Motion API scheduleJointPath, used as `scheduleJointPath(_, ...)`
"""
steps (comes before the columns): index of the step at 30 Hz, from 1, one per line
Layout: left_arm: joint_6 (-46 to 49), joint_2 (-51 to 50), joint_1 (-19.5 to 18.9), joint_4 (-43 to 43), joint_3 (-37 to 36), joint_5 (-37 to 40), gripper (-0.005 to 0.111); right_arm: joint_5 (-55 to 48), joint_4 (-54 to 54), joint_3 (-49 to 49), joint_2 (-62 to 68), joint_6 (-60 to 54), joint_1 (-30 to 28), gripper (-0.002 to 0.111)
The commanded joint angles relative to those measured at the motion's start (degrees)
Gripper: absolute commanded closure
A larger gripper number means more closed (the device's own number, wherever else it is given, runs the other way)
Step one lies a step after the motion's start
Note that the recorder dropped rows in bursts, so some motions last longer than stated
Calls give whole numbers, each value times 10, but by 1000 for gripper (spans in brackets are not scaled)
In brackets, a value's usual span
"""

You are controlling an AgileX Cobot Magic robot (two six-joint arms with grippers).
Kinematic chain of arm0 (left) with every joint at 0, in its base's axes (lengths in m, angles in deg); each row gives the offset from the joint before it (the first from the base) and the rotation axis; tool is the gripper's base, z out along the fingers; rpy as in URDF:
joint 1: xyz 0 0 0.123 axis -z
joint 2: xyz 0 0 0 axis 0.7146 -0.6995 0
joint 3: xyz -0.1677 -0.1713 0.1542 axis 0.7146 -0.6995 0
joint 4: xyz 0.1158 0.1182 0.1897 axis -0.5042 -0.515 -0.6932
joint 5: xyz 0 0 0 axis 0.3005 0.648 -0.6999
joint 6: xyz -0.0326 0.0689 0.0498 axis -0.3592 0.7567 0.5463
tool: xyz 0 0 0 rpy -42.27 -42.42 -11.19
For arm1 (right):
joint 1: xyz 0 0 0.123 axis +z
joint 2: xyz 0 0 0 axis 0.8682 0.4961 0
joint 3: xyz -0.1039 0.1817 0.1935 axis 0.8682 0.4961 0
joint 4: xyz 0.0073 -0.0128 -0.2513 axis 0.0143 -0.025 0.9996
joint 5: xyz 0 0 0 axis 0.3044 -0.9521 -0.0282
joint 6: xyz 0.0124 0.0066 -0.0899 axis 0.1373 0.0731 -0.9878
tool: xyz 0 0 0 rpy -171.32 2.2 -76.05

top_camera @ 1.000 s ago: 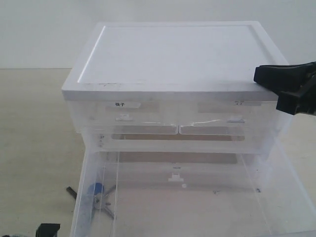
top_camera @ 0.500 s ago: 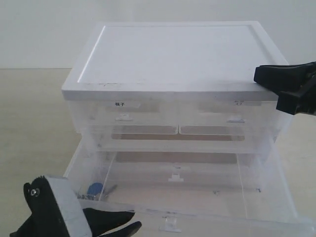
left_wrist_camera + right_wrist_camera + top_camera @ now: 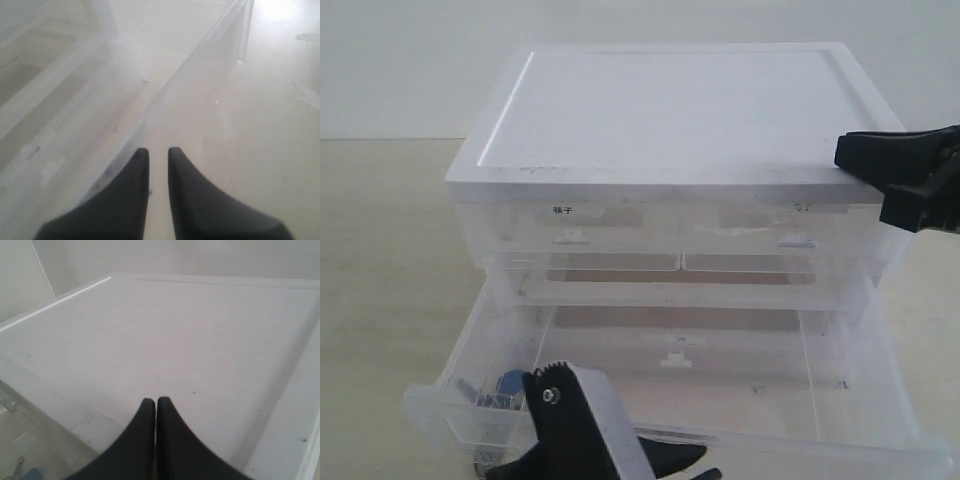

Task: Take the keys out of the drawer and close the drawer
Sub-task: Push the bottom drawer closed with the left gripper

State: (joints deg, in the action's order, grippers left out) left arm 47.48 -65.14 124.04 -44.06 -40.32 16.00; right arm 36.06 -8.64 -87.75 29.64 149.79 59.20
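Observation:
The drawer [image 3: 880,370], the lowest translucent tier of the white-topped cabinet [image 3: 670,110], stands pulled out. The keys [image 3: 503,385], with a round blue tag, lie on the table outside the drawer, partly hidden by the drawer's front wall. My left gripper [image 3: 710,463] is low at the drawer's front, just right of the keys. In the left wrist view the left gripper [image 3: 157,150] shows a narrow gap with nothing in it, beside the drawer wall [image 3: 200,65]. My right gripper [image 3: 845,155] rests shut on the cabinet top's right front edge. The right gripper [image 3: 156,400] lies over the white top.
Two half-width labelled drawers [image 3: 590,235] and a full-width drawer [image 3: 680,290] sit shut above the open one. The blue tag [image 3: 34,473] shows faintly in a corner of the right wrist view. Beige table [image 3: 380,260] surrounds the cabinet.
The drawer has slid back in partway, its front wall now in view. My left gripper moved right along the drawer front. The right gripper has not moved.

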Motion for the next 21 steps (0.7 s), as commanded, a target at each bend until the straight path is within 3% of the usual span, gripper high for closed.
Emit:
scheduleJointPath(1, -49, -45, -2, -49, 29, -54, 94, -17, 18, 4, 0, 2, -1, 109)
scheduleJointPath(11, -42, -112, -55, -63, 91, -86, 94, -17, 19, 4, 0, 3, -1, 109)
scheduleJointPath(16, -12, -113, -115, -63, 92, -21, 94, -17, 19, 4, 0, 3, -1, 109)
scheduleJointPath(21, -30, -113, -153, -115, 104, -22, 94, -17, 19, 4, 0, 3, -1, 109)
